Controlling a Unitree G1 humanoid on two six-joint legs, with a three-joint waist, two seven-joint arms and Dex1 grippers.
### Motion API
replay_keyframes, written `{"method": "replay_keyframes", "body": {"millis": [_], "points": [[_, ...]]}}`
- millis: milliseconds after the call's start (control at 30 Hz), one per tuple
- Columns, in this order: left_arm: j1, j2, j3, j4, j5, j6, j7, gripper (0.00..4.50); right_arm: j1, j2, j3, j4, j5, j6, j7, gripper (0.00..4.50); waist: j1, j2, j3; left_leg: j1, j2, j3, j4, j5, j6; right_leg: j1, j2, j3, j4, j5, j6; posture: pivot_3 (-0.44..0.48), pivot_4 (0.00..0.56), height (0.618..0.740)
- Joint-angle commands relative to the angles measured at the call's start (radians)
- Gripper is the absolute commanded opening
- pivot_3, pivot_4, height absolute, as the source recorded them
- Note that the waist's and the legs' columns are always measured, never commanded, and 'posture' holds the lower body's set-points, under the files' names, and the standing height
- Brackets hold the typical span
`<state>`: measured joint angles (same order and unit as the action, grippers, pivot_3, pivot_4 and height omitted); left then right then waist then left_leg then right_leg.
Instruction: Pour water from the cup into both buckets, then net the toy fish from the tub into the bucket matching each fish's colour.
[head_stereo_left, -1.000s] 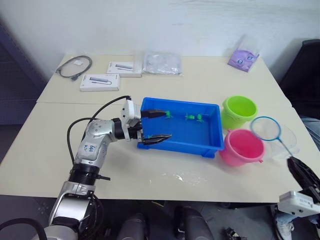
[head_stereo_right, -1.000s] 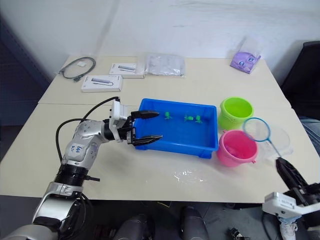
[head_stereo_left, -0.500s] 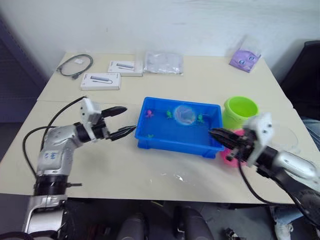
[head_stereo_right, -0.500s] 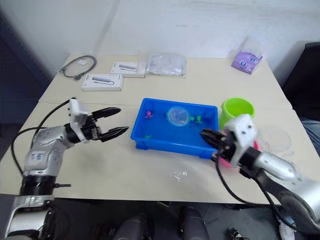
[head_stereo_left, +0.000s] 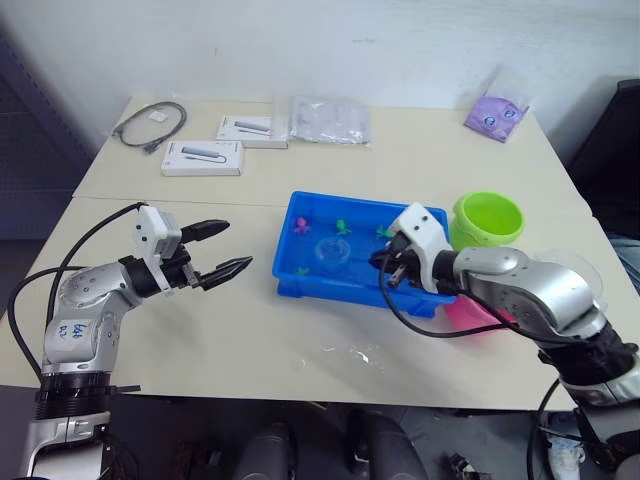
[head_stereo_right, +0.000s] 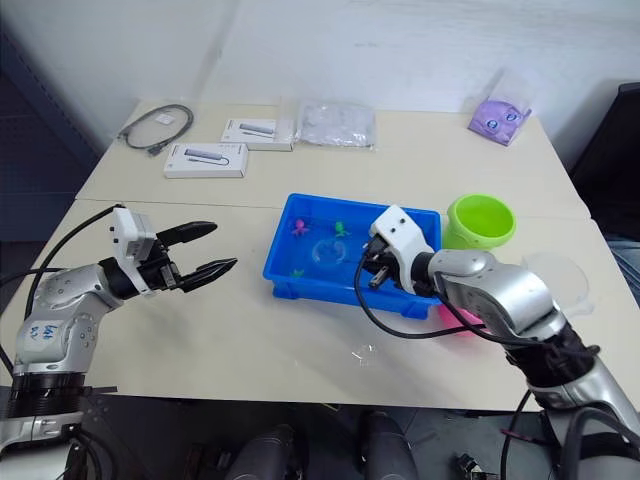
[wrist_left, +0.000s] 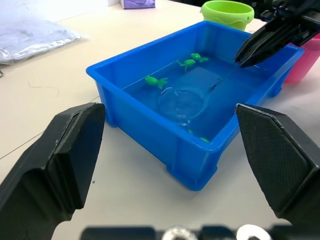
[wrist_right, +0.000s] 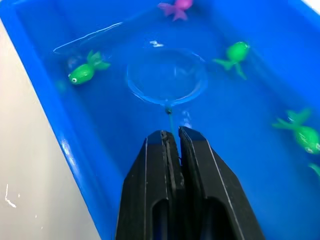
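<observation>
The table (head_stereo_left: 300, 330) carries everything; on it the tub (head_stereo_left: 300, 283), a rigid blue tray with water in it, looks heavy enough that it should not slide under a light sweep, though its wet walls will be slick; the green bucket (head_stereo_left: 487, 219) stands just beyond the tub's far right corner, and the pink bucket (head_stereo_left: 470, 313) sits close against the tub, mostly behind the right arm; both are light, stiff pails that a careless knock could tip; the right gripper (wrist_right: 172, 137) is clamped tight on the thin dark handle of the net (wrist_right: 166, 76), whose hoop lies in the water near the middle of the tub; that handle is slim and probably springy, so a hold close to the hoop would give better control, and the fine mesh will drag in water; the left gripper (head_stereo_left: 222, 250) hangs over the table to the left of the tub, fingers spread wide, grasping nothing; the toy fish, such as a green fish (wrist_right: 85, 71) and a pink fish (wrist_right: 176, 6), lie around the hoop; tiny, light and slippery, they should be lifted from beneath, not chased sideways
</observation>
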<state>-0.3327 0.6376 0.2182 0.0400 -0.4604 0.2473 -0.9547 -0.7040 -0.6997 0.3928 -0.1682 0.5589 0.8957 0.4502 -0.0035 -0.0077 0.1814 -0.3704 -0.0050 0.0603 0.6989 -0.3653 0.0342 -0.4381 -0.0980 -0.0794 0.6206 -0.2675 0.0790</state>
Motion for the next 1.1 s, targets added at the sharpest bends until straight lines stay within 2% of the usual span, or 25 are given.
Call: {"method": "replay_keyframes", "body": {"millis": [33, 267, 467, 700, 833, 933, 1100], "points": [[0.01, 0.023, 0.005, -0.045, 0.008, -0.008, 0.005, 4.46, -0.068, 0.084, 0.028, 0.121, -0.13, -0.056, 0.009, 0.0, -0.003, 0.0, 0.0, 0.0, 0.0, 0.0, 0.0, 0.0, 0.0, 0.0, 0.0, 0.0, 0.001, 0.0, 0.0, 0.0, 0.15, 0.74], [-0.005, 0.046, -0.004, -0.031, 0.027, -0.009, -0.001, 4.46, -0.162, 0.269, -0.003, 0.357, -0.261, -0.141, 0.01, 0.0, -0.015, 0.0, 0.0, -0.001, 0.0, 0.002, 0.0, 0.0, -0.001, -0.003, 0.0, 0.001, 0.003, 0.0, 0.0, 0.0, 0.15, 0.74], [-0.05, 0.095, -0.04, -0.051, 0.055, 0.025, -0.012, 4.46, -0.215, 0.347, -0.003, 0.473, -0.339, -0.195, 0.045, 0.0, -0.026, 0.0, 0.0, -0.001, 0.0, 0.002, 0.0, 0.0, -0.001, -0.003, 0.0, 0.001, 0.003, 0.0, 0.0, 0.0, 0.15, 0.74], [-0.16, 0.166, -0.103, -0.07, 0.08, 0.152, -0.009, 4.46, -0.242, 0.426, -0.037, 0.555, -0.391, -0.294, 0.064, 0.0, -0.048, 0.0, 0.0, -0.001, 0.0, 0.003, 0.0, 0.001, -0.002, -0.004, 0.001, 0.002, 0.006, 0.0, 0.0, 0.0, 0.15, 0.74], [-0.2, 0.184, -0.125, -0.1, 0.07, 0.248, 0.003, 4.46, -0.201, 0.434, -0.069, 0.501, -0.392, -0.344, 0.095, 0.0, -0.056, 0.0, 0.0, -0.001, 0.0, 0.003, -0.001, 0.002, -0.003, -0.006, 0.002, 0.003, 0.007, 0.0, 0.0, 0.0, 0.15, 0.74], [-0.215, 0.189, -0.132, -0.117, 0.072, 0.29, 0.011, 4.46, -0.155, 0.395, -0.06, 0.414, -0.421, -0.356, 0.128, 0.0, -0.053, 0.0, 0.0, -0.001, 0.0, 0.003, -0.001, 0.002, -0.003, -0.006, 0.002, 0.003, 0.007, 0.0, -0.001, 0.0, 0.15, 0.74], [-0.222, 0.192, -0.132, -0.115, 0.076, 0.313, 0.014, 4.46, -0.047, 0.329, -0.11, 0.195, -0.366, -0.303, 0.207, 0.0, -0.047, 0.0, 0.0, -0.001, 0.0, 0.003, -0.001, 0.002, -0.003, -0.006, 0.002, 0.003, 0.006, 0.0, -0.001, 0.0, 0.15, 0.74]]}}
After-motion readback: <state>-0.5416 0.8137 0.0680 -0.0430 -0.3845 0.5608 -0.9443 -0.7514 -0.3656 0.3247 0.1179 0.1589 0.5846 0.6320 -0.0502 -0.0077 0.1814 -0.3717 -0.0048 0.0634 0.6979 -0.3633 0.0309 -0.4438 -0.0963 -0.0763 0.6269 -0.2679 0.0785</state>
